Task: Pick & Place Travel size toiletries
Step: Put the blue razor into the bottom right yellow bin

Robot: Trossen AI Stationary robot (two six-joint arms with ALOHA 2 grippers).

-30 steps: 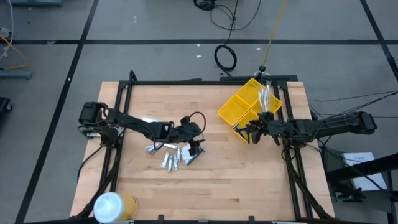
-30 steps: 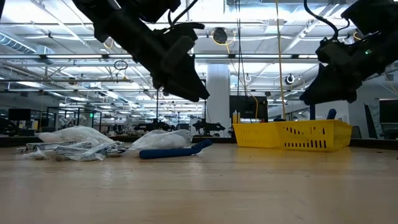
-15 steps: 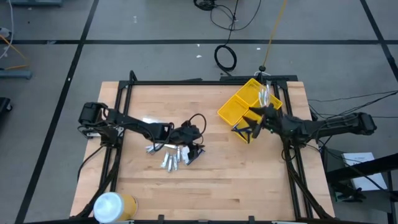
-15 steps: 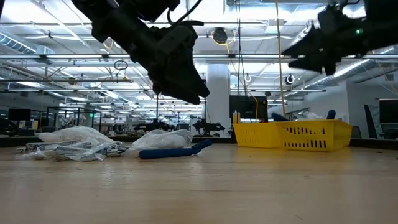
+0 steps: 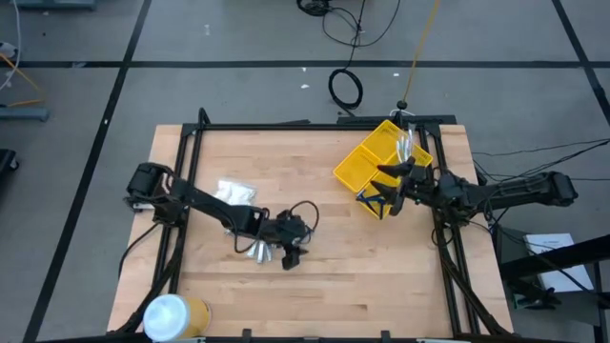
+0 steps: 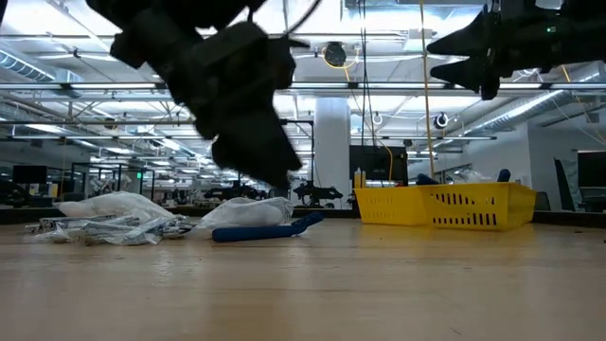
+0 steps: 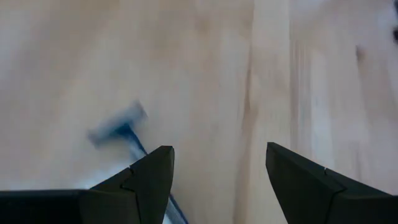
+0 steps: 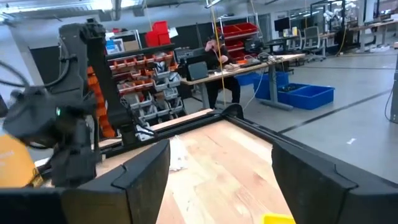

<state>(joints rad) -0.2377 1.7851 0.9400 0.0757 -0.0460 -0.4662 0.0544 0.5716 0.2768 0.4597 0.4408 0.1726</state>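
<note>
The table point(image 5: 324, 276) is carrying a yellow bin point(image 5: 374, 158) at its far right, holding a few silvery toiletries point(image 5: 404, 146). The remaining toiletries point(image 5: 255, 249) are lying mid-table, touching or just beside the left gripper point(image 5: 289, 259), the nearer arm; it is hovering released, a blue stick point(image 7: 118, 127) lying just ahead. The right gripper point(image 5: 390, 191) is hanging released and empty above the bin.

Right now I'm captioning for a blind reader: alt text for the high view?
Seen from above, the left gripper hovers by a heap of small toiletries on a wooden table, while the right gripper, open, hangs over a yellow bin.
</note>
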